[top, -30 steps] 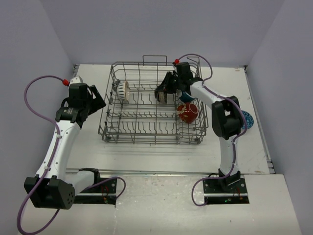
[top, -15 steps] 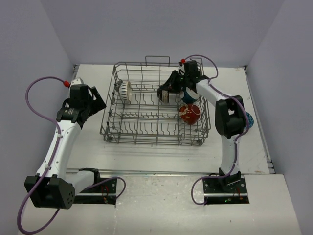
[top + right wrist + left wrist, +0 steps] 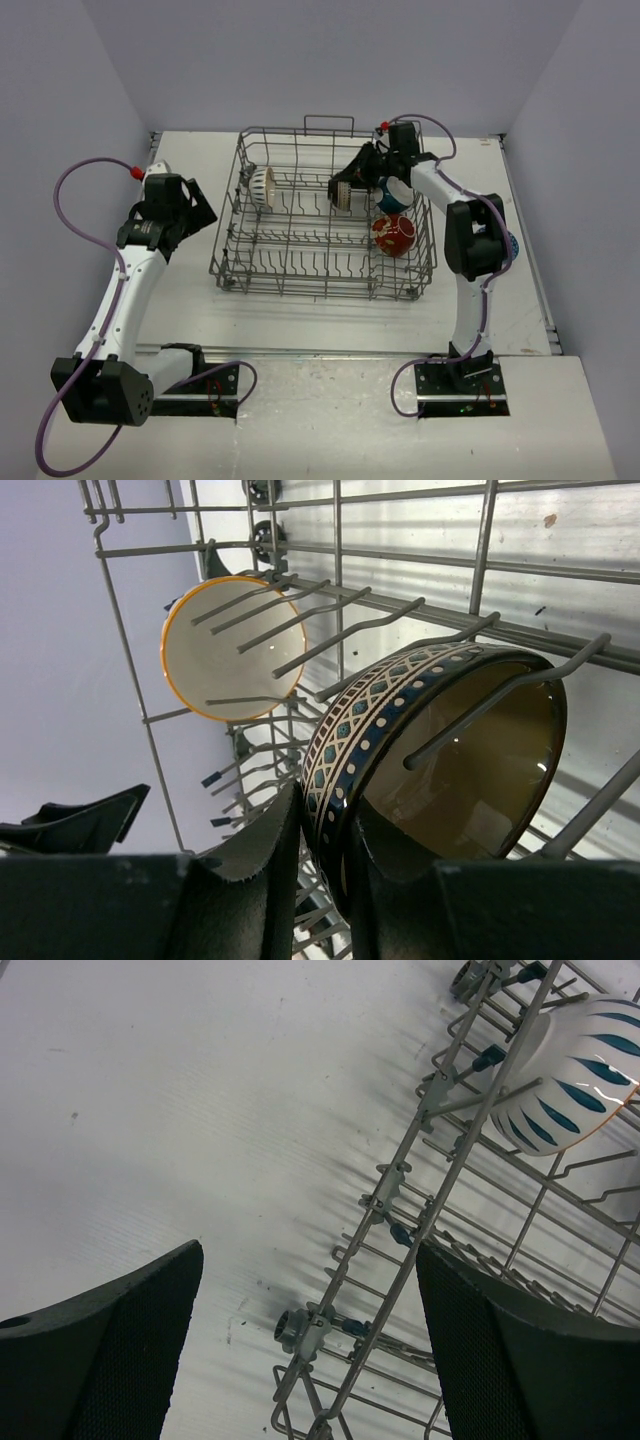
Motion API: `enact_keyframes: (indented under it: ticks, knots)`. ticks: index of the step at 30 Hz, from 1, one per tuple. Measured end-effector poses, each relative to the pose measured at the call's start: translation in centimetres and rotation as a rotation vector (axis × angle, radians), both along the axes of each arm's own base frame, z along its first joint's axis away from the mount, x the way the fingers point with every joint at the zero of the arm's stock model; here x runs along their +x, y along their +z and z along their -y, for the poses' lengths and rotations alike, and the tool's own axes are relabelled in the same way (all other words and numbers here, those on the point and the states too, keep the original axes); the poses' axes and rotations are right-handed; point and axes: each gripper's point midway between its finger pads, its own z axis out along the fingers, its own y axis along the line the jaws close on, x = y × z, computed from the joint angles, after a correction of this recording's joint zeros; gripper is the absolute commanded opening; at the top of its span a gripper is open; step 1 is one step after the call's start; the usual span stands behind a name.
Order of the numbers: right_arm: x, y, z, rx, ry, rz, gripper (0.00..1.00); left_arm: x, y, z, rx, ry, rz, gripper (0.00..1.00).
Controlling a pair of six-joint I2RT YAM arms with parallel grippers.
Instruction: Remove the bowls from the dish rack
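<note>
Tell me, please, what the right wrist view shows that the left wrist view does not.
Only the right wrist view: the right gripper shut on the rim of a dark round ceramic bowl with a patterned band. Both: the open left gripper, the grey wire dish rack and the white striped round ceramic bowl.

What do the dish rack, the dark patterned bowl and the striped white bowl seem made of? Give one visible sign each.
Dish rack: likely metal wire, grey; thin rigid rods with a dull sheen.
Dark patterned bowl: probably glazed ceramic; glossy highlights inside, painted outer band.
Striped white bowl: likely glazed ceramic too; smooth surface with a bright reflection.
</note>
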Motion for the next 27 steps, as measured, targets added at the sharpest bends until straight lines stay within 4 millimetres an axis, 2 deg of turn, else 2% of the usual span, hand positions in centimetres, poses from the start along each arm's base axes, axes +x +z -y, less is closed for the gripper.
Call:
enact_keyframes:
  ticks: [5,10,17,27]
  knots:
    - [0.2,0.6,-0.3,0.046,-0.012,-0.015,0.0,0.0,0.0,0.0,0.0,0.0,0.0,0.87]
    - [0.2,3.6,-1.4,0.198,0.01,-0.036,0.0,-0.1,-0.1,0.0,0.0,0.001,-0.003,0.87]
    - [0.1,6.9,-2.1,0.315,0.069,0.01,0.0,-0.3,-0.6,-0.1,0.003,0.002,-0.015,0.87]
    - [-1.1,8.2,-2.3,0.375,0.126,0.023,0.0,-0.3,-0.6,-0.1,0.003,0.002,-0.015,0.87]
